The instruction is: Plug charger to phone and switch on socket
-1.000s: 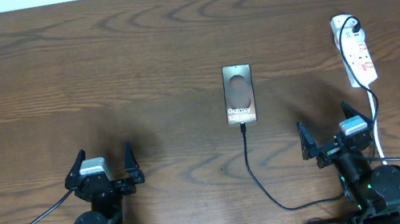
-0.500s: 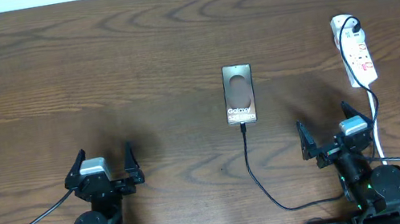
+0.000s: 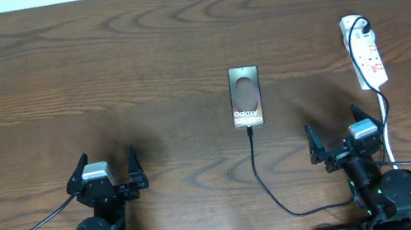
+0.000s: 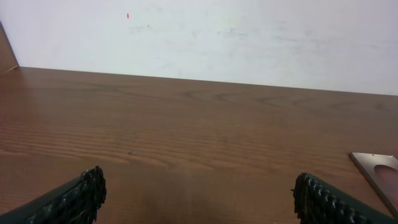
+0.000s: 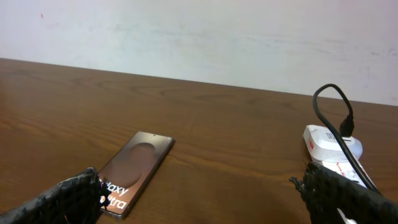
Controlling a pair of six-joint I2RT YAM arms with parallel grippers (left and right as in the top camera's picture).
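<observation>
Ahead of the spread, empty right pincer lies the phone; left pincer equally wide, arms folded low.

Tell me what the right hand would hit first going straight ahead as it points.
Probably nothing: the right hand aims over bare table between phone and socket, toward the wall.

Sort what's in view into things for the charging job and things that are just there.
For the job: phone, black charger cable, white power strip.
Just there: wooden table, white wall.
</observation>
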